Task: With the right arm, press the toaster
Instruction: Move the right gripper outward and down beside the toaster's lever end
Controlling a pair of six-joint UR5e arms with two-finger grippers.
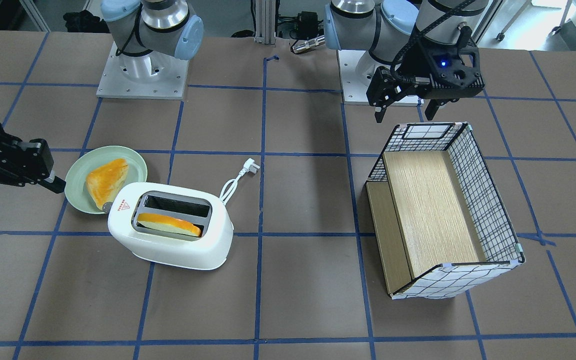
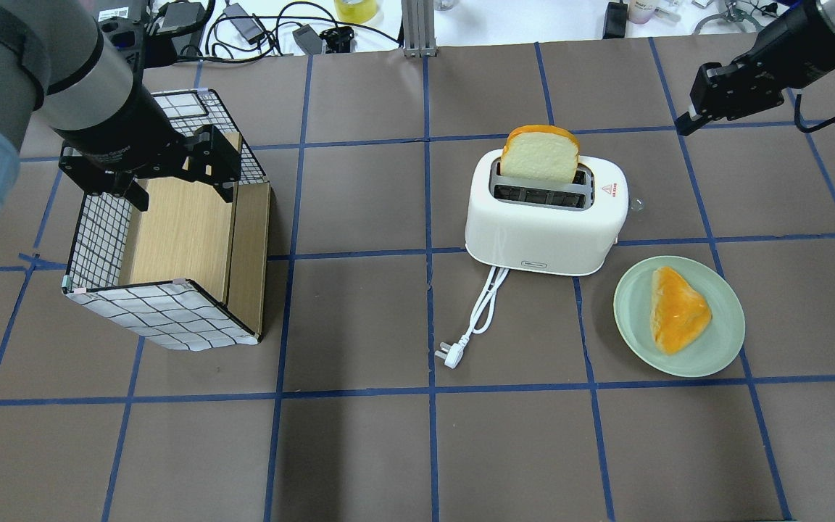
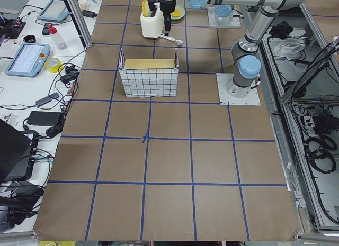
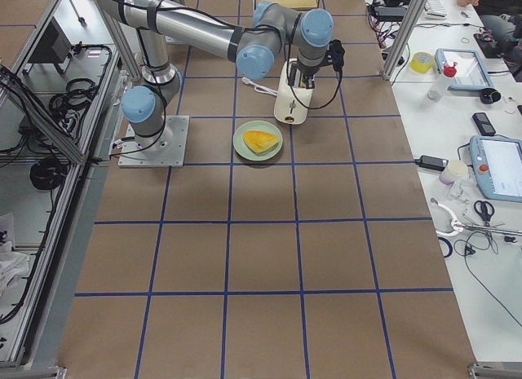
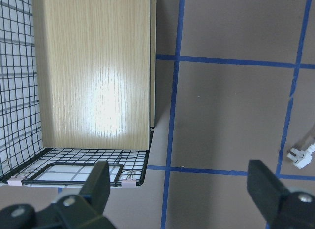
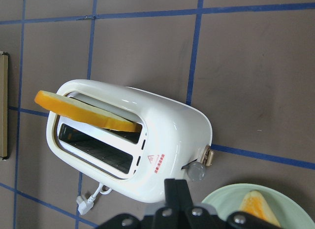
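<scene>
The white two-slot toaster (image 1: 168, 245) (image 2: 541, 232) (image 6: 170, 135) stands on the table with a bread slice (image 2: 539, 154) (image 6: 83, 111) sticking up from one slot. Its small grey lever knob (image 6: 197, 171) (image 2: 636, 206) is at the end with the red triangle mark. My right gripper (image 1: 57, 186) (image 2: 683, 126) (image 6: 175, 189) is shut and empty. It hangs above the table off the toaster's lever end, apart from it. My left gripper (image 1: 405, 107) (image 2: 171, 181) (image 5: 182, 189) is open and empty over the basket.
A green plate (image 1: 80, 172) (image 2: 722, 341) with a bread piece (image 1: 107, 180) (image 2: 675, 308) lies beside the toaster's lever end. The white cord and plug (image 1: 240, 175) (image 2: 461, 341) trail off the toaster. A wire basket (image 1: 483, 200) (image 2: 164, 319) with wooden boards stands on my left side.
</scene>
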